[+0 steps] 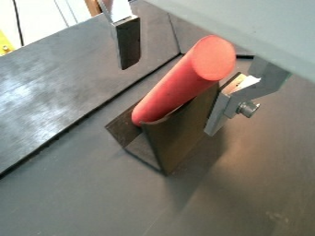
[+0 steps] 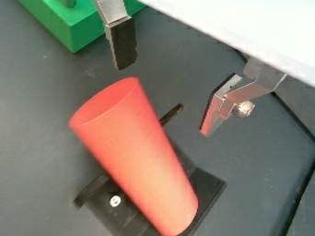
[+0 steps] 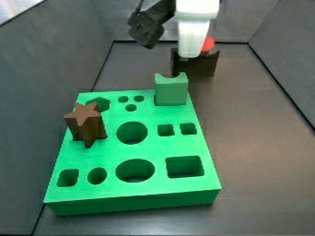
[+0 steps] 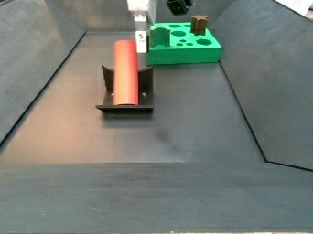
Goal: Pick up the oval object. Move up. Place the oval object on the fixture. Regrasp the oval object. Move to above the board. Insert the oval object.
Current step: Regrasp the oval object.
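1. Rod: the red oval object [image 4: 124, 69] lies in the fixture [image 4: 124, 99], with one end sticking out past it.
2. The gripper [image 2: 172, 78] hangs over the far end of the rod, spread wide and holding nothing.
3. Its fingers [image 1: 127, 41] do not touch the rod.
4. The green board [image 3: 132, 147] sits near the fixture, with bare dark floor around both.
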